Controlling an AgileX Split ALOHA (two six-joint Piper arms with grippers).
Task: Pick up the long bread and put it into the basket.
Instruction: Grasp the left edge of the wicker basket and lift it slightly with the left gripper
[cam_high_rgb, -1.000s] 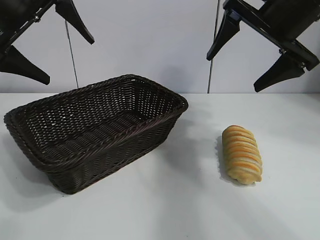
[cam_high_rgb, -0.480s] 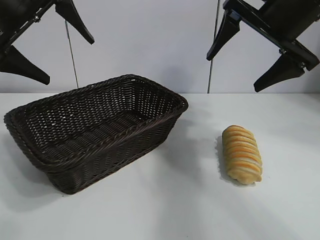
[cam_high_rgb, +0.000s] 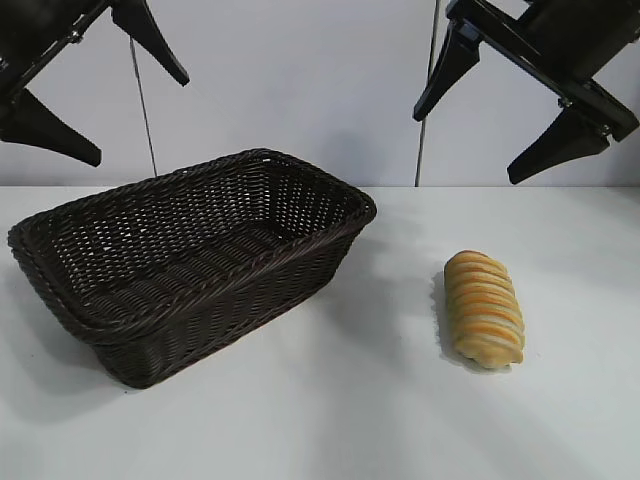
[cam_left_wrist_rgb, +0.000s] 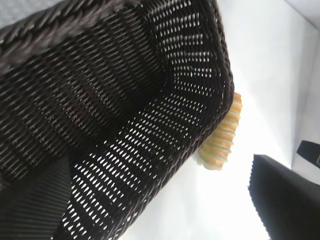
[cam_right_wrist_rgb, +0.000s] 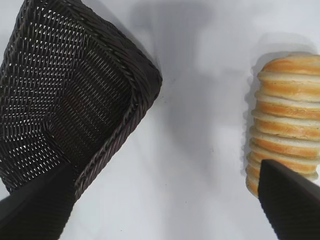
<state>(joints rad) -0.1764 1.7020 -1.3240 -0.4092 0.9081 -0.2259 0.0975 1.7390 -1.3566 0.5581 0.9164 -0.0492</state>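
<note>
The long bread (cam_high_rgb: 484, 308), a ridged golden-tan loaf, lies on the white table at the right. It also shows in the right wrist view (cam_right_wrist_rgb: 285, 120) and, partly hidden behind the basket, in the left wrist view (cam_left_wrist_rgb: 223, 137). The dark brown wicker basket (cam_high_rgb: 185, 265) stands at the left, empty; it also shows in the left wrist view (cam_left_wrist_rgb: 125, 100) and the right wrist view (cam_right_wrist_rgb: 70, 95). My right gripper (cam_high_rgb: 515, 110) hangs open high above the table, up and behind the bread. My left gripper (cam_high_rgb: 95, 90) hangs open high above the basket's left end.
The white table (cam_high_rgb: 330, 420) stretches bare between the basket and the bread and along the front. A grey wall with two thin vertical cables (cam_high_rgb: 143, 110) stands behind.
</note>
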